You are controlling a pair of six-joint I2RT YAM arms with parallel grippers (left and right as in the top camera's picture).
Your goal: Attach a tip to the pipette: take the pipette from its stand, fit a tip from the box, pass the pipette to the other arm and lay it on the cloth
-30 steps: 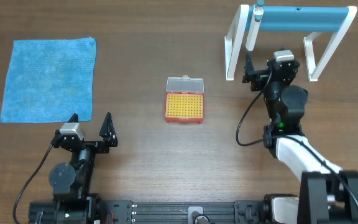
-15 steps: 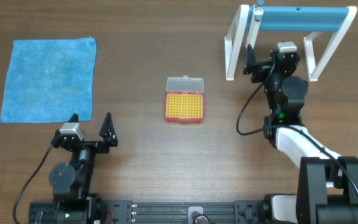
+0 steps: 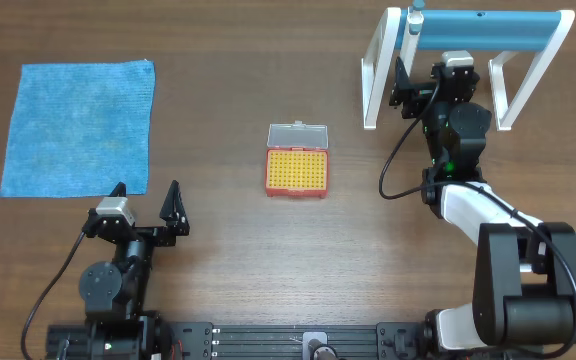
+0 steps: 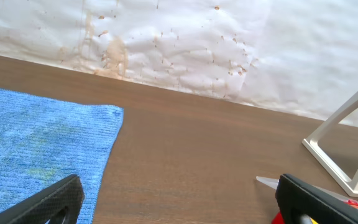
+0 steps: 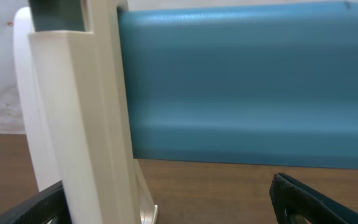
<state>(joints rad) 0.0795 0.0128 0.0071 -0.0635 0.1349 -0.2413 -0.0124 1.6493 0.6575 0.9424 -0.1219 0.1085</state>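
Wood table w/ a white wall behind. Pipette (image 5: 73, 124) hangs at one end of the stand (image 3: 533, 28), far right corner. Right gripper (image 3: 418, 92) sits right in front of it, fingers spread wide & empty. Pipette is ahead of the gap, nearer one finger, no contact afaict. Left gripper (image 3: 146, 195) is spread too, empty, near the cloth (image 3: 78, 125). Tip box (image 3: 297, 170) sits mid-table.

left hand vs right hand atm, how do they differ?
Position: the left hand sits back near its base, just off a corner of the cloth; the right hand is stretched out at the stand. View: the left hand faces the cloth's edge from a distance; the right hand faces the stand close up. Shared: both open, both empty.
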